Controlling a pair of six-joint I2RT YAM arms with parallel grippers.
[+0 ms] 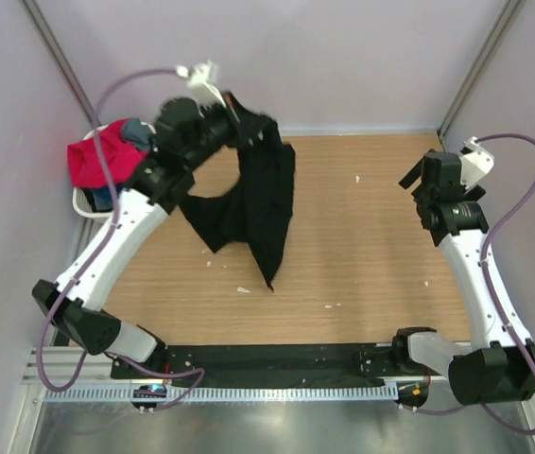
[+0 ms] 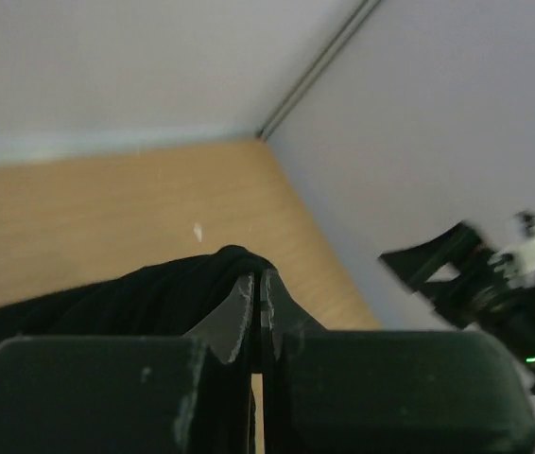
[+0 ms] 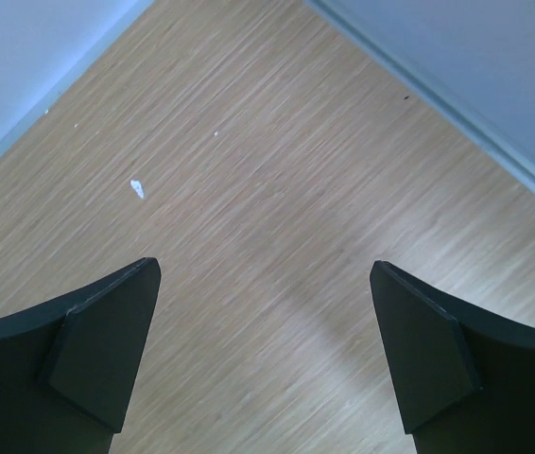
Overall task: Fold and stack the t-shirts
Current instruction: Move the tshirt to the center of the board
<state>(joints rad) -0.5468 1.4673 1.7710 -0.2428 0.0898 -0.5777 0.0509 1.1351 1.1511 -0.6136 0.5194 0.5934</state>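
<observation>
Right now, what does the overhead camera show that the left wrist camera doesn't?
Only overhead: the white basket holding a red-pink t-shirt at far left, and the black t-shirt hanging full length over the table. Only left wrist: the left pincer close up, its fingers pressed shut on a fold of the black cloth. Both: the black t-shirt, the wooden table and the right pincer.

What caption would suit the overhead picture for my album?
Left gripper holds a black t-shirt up over the wooden table; the right gripper hovers open.
</observation>
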